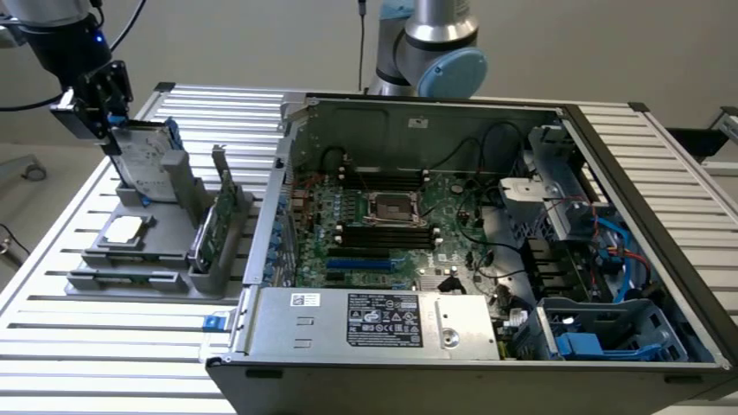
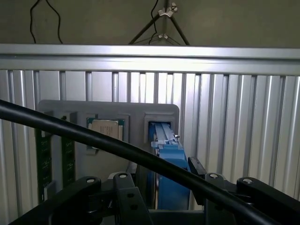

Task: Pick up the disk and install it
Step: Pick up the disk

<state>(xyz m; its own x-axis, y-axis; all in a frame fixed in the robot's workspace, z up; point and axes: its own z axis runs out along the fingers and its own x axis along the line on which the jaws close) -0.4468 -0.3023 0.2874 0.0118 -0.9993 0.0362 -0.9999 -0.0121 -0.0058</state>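
The disk (image 1: 144,164) (image 2: 166,154) stands on edge in a slot of the grey holder (image 1: 162,233) (image 2: 136,122), beside the holder's silver chip (image 1: 124,229) (image 2: 105,129). The exterior view shows its silver, labelled face and one blue rail. The wrist view shows its blue edge, with the gripper (image 1: 110,117) (image 2: 166,185) spread wide, straddling its top.

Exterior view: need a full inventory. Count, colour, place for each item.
disk: 1, silver-grey with blue rails, upright in the holder, exterior view's left
chip: 1, silver, flat on the holder
circuit card: 1, green, upright on the holder
holder: 1, grey, on the table
computer case: 1, grey, open, centre
table: 1, slatted aluminium
arm: 1, silver and blue, behind the case
pincer: 1, black, open, at the disk's top
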